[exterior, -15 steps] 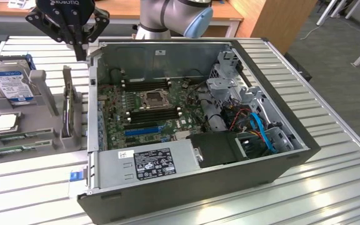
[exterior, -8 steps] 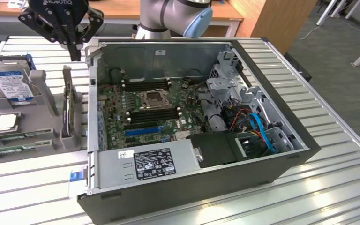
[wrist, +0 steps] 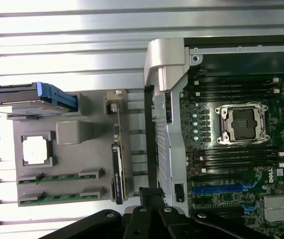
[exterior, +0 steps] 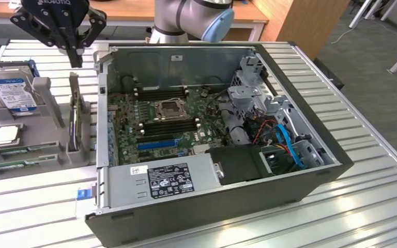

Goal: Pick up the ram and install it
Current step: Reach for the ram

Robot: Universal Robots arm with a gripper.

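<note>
Two ram sticks, thin and green, lie side by side in the grey holder (exterior: 47, 150); the nearer-to-centre ram stick (exterior: 14, 152) (wrist: 60, 177) sits beside the outer ram stick (exterior: 5, 166) (wrist: 60, 196). My gripper (exterior: 76, 61) (wrist: 152, 196) hangs high above the holder's far end, close to the case's back corner, fingers shut together and holding nothing. It is well apart from the ram. Black memory slots (exterior: 167, 126) (wrist: 239, 159) flank the CPU socket (exterior: 167, 108) (wrist: 242, 123) on the motherboard inside the open case.
The open PC case (exterior: 309, 181) fills the middle of the slatted table, with a power supply (exterior: 164, 181) at its front and blue cables (exterior: 288, 147). The holder also carries a hard drive (exterior: 11, 90) (wrist: 27, 97), a CPU chip (exterior: 4, 135) (wrist: 36, 149) and an upright card (exterior: 74, 116) (wrist: 117, 164).
</note>
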